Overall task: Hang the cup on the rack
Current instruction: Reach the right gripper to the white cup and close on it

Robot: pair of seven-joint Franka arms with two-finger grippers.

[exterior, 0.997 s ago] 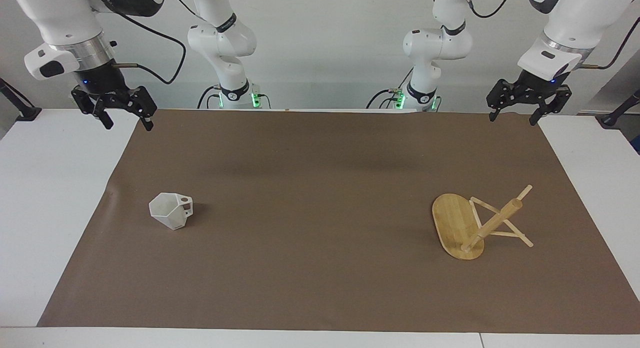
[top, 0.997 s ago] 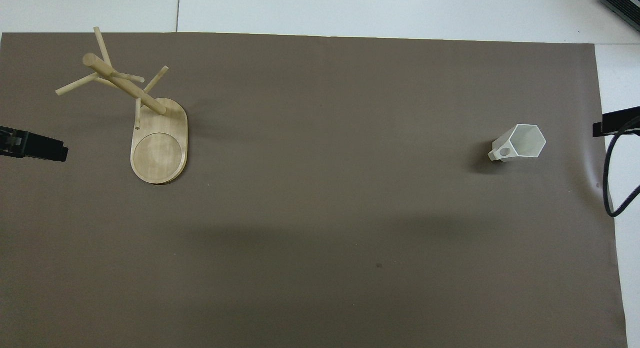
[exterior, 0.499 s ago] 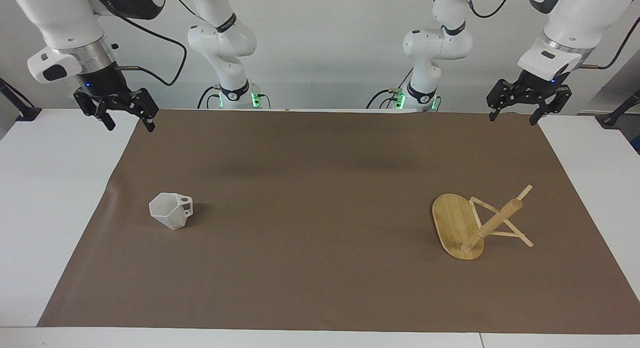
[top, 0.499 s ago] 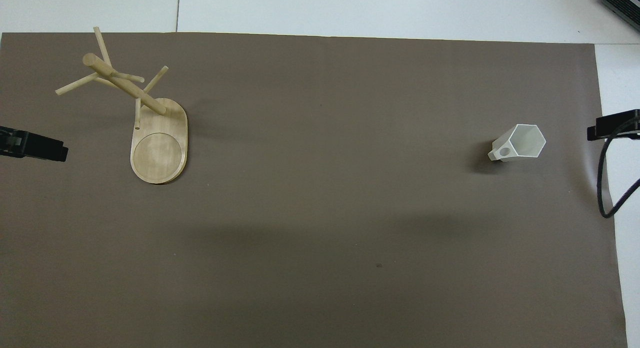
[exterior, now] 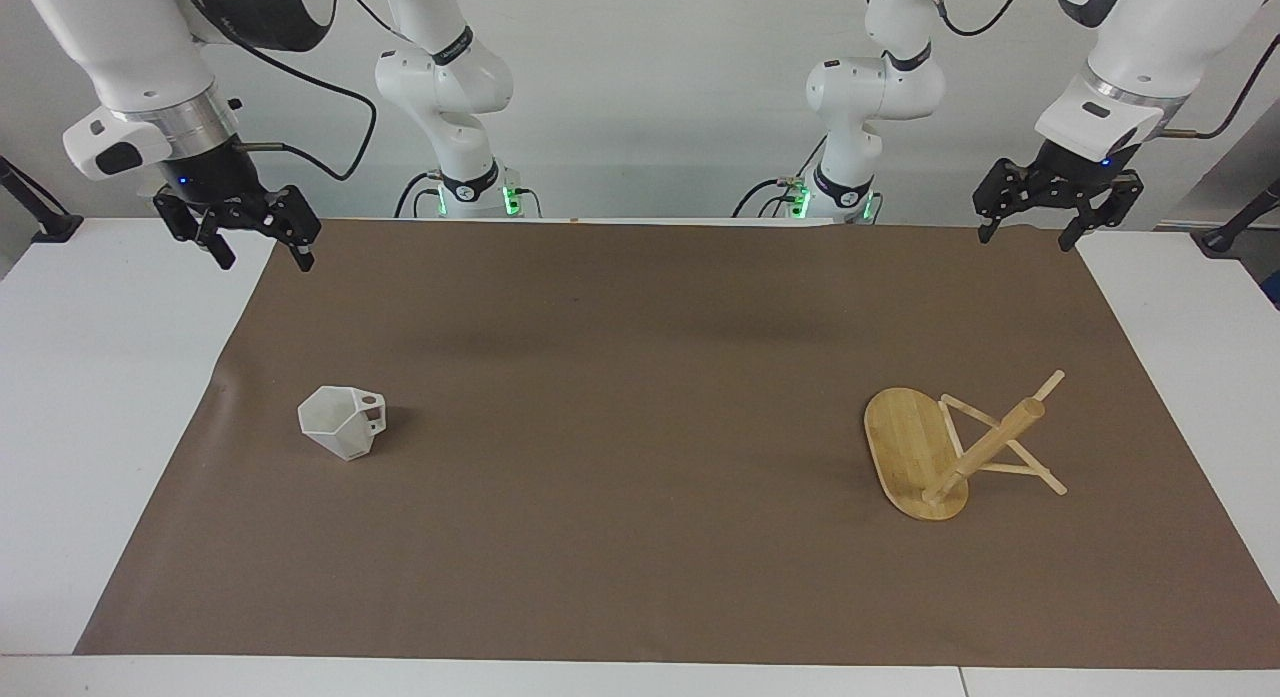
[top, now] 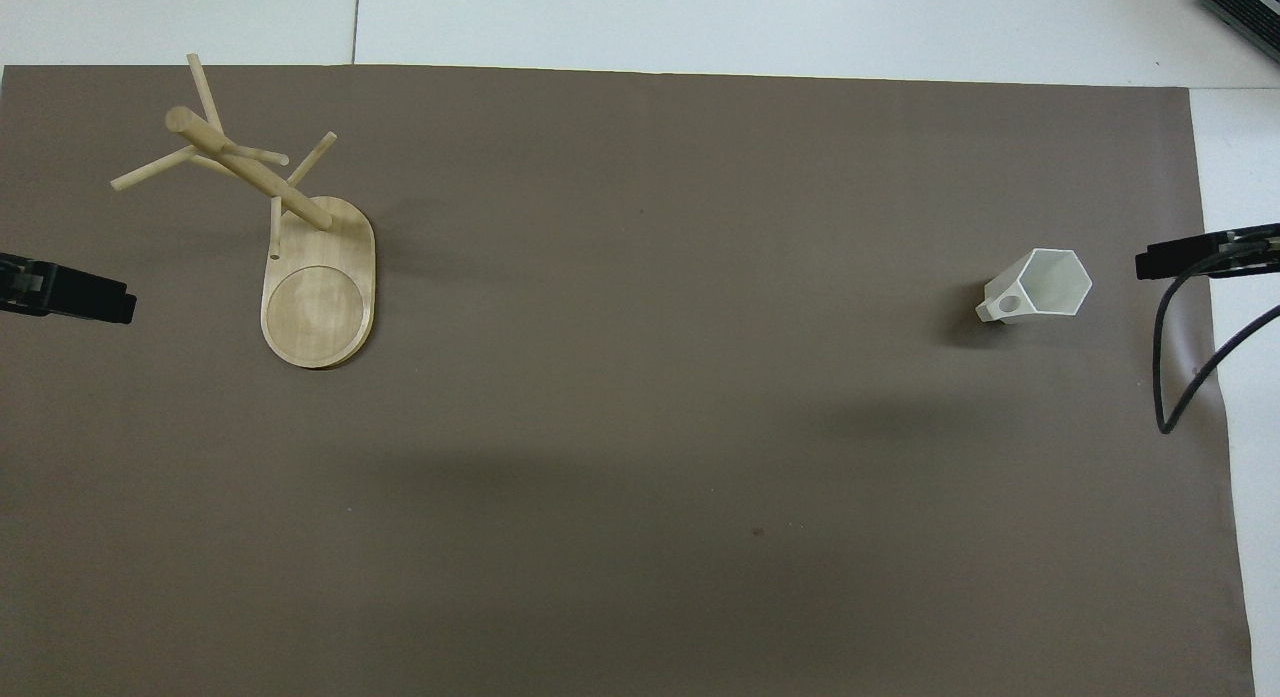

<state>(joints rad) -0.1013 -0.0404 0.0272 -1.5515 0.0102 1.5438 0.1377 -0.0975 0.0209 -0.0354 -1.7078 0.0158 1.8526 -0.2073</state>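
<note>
On the mat (exterior: 640,377) the cup (exterior: 343,421) sits toward my right arm's end and the rack (exterior: 935,457) toward my left arm's end, well apart, while my right gripper (exterior: 262,257) and left gripper (exterior: 1028,235) hang over the mat's side edges.

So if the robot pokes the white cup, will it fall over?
Probably. The cup stands upright on a base much narrower than its rim, so a poke near the top could tip it. Its flat faceted sides should stop it rolling far. It looks small and thin-walled, so likely light and stiff.
</note>
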